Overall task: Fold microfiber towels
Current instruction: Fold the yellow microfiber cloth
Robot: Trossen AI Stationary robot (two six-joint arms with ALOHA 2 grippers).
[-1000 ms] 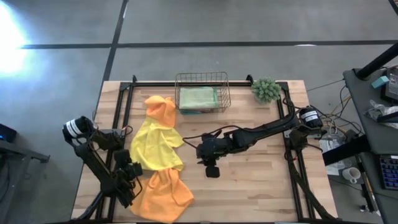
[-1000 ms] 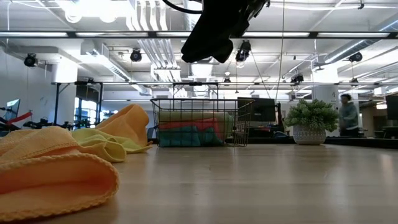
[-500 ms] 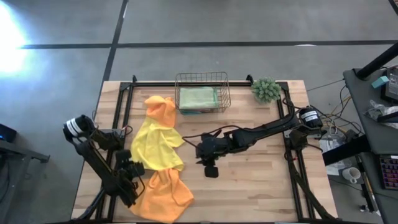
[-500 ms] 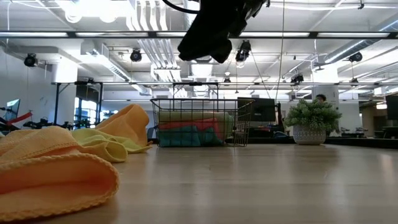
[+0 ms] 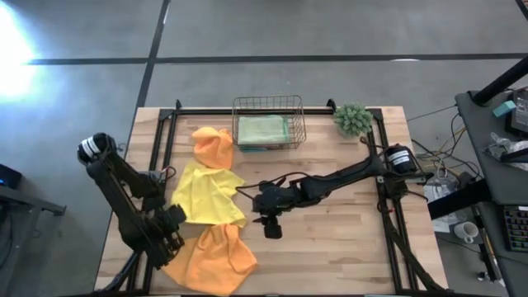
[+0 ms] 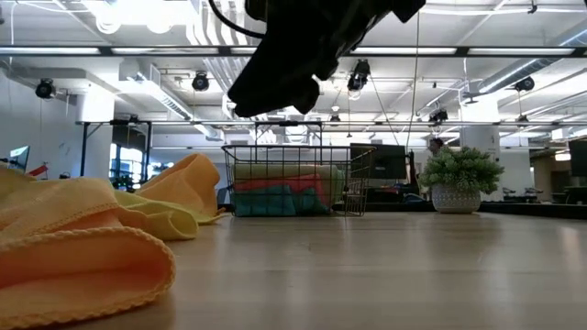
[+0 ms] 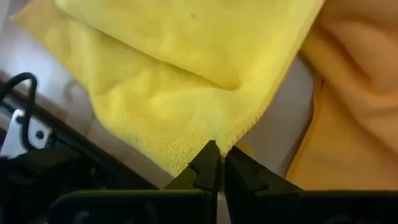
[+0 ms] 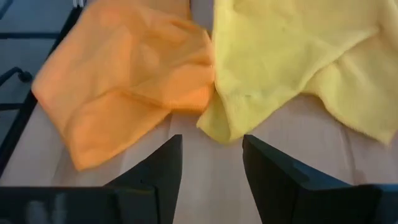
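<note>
A yellow towel (image 5: 206,194) lies crumpled on the table's left half. Its far end touches one orange towel (image 5: 213,147), and its near end overlaps a second orange towel (image 5: 210,257). My left gripper (image 5: 175,217) is shut on the yellow towel's near-left corner, low over the table. My right gripper (image 5: 262,216) hangs open above the bare wood, just right of the yellow towel's near-right corner (image 8: 217,130), and holds nothing. In the low view it shows as a dark mass (image 6: 275,73) at the top. My left gripper pinches the yellow towel's near-left corner (image 7: 235,138) between its two fingertips (image 7: 208,163), right at the hemmed edge. It comes from the table's left side, slanting down. The corner is raised slightly. The rest of the towel lies slack on the table and on the near orange towel.
A wire basket (image 5: 268,124) with folded towels stands at the far edge, with a small green plant (image 5: 353,120) to its right. Black rails (image 5: 165,140) run along the table's left, right and far sides. Bare wood (image 5: 330,239) fills the near right.
My left gripper has moved onto the yellow towel's near-left corner and taken hold; that corner now stands raised, while the rest of the towel stays put. My right gripper has gone toward the table's left edge and come lower.
</note>
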